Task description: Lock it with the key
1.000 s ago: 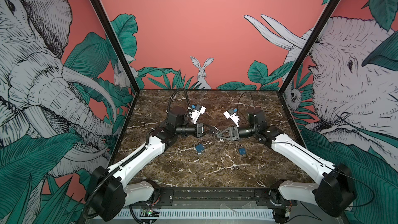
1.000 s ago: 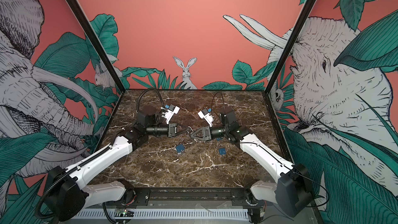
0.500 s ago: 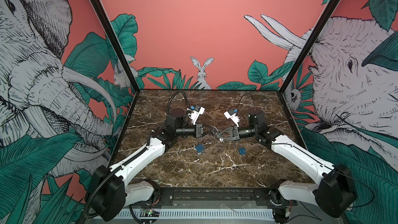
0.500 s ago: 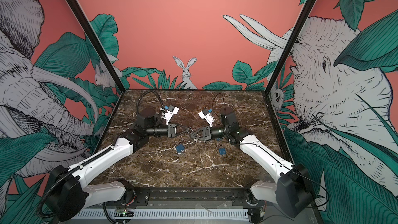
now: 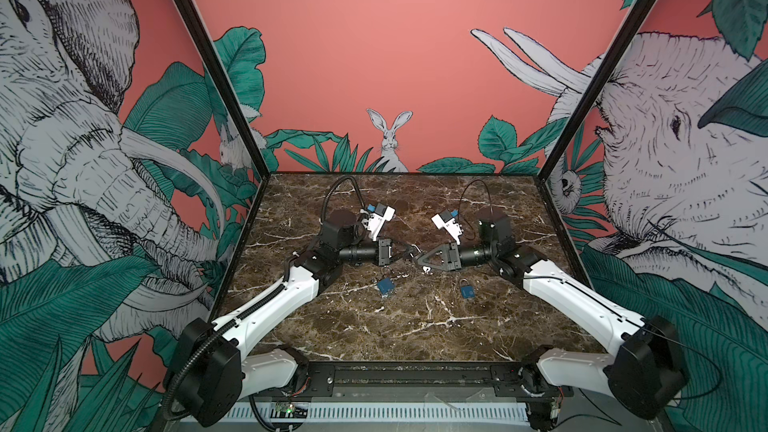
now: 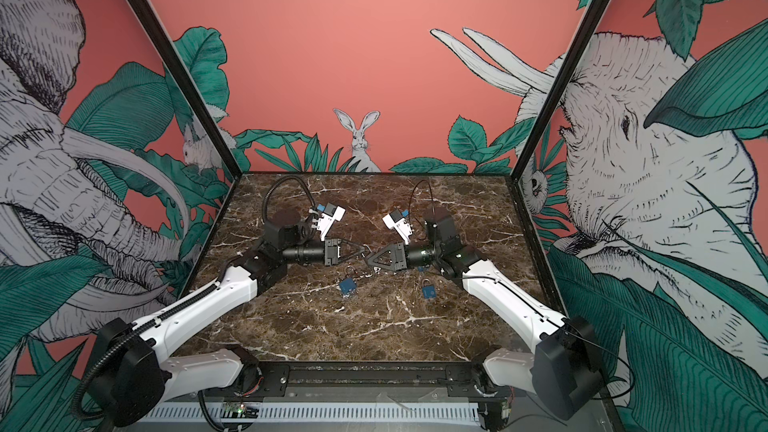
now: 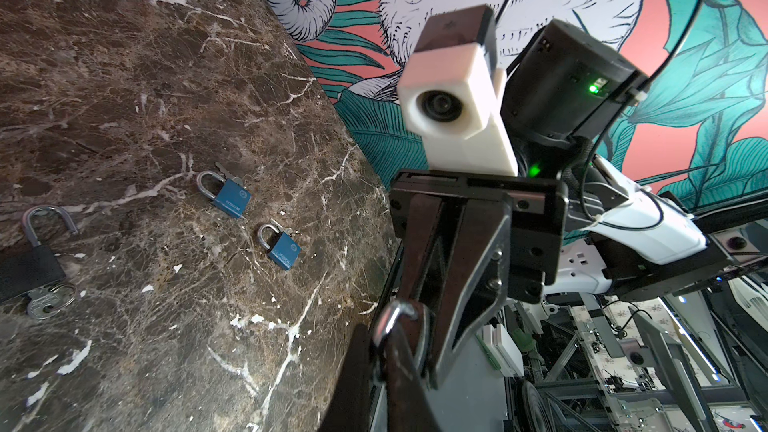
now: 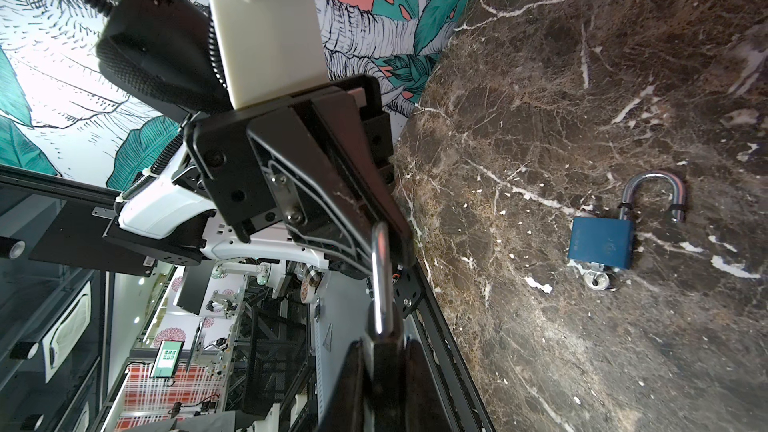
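You've got left pincer point(image 5: 410, 249) and right pincer point(image 5: 417, 258) tip to tip, both clamped narrow on one padlock. Open blue padlock point(image 8: 600, 243) lies on the surface point(image 5: 415, 326) near the left pincer.

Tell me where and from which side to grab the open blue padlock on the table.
Probably best: pinch the open blue padlock by its body's two side edges, coming down from above. It lies flat, shackle open at one end and key sticking out the other, so only those edges are free.
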Motion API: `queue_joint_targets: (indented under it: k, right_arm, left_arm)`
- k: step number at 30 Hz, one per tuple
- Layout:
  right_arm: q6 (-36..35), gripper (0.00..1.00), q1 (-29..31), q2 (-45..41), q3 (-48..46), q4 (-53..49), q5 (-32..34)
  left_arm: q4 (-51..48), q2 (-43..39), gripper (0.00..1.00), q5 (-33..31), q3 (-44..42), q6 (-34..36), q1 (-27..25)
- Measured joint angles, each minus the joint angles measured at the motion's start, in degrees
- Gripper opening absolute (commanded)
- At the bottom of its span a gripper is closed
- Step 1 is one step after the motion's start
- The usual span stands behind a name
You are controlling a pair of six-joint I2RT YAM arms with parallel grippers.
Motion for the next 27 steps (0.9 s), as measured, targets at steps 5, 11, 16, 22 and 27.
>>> queue_joint_targets:
  k: [5,11,16,22,27]
  right_arm:
    - [-0.4,0.00,0.0,0.6,0.0,0.0,0.6]
    - [-1.2,0.00,0.0,0.7,0.0,-0.2,1.5]
    - [-1.6,0.00,0.0,1.1,0.2,-1.6,2.2]
    - [-1.1,0.00,-0.1,2.3,0.2,-1.5,2.3]
    - [-0.1,0.00,-0.5,2.9,0.2,-0.4,2.2]
  left_arm:
    - [0.0,0.0,0.00,-0.9,-0.5,-0.4,-0.2]
    - [0.4,0.0,0.00,-2.4,-0.7,-0.9,-0.9]
    - [1.2,0.0,0.00,-4.5,-1.8,-1.6,-2.3]
    - [2.5,0.0,0.00,-6.8,-3.3,-2.4,-2.9]
    - [3.6,-0.1,0.00,-8.9,-3.8,-3.2,-3.5]
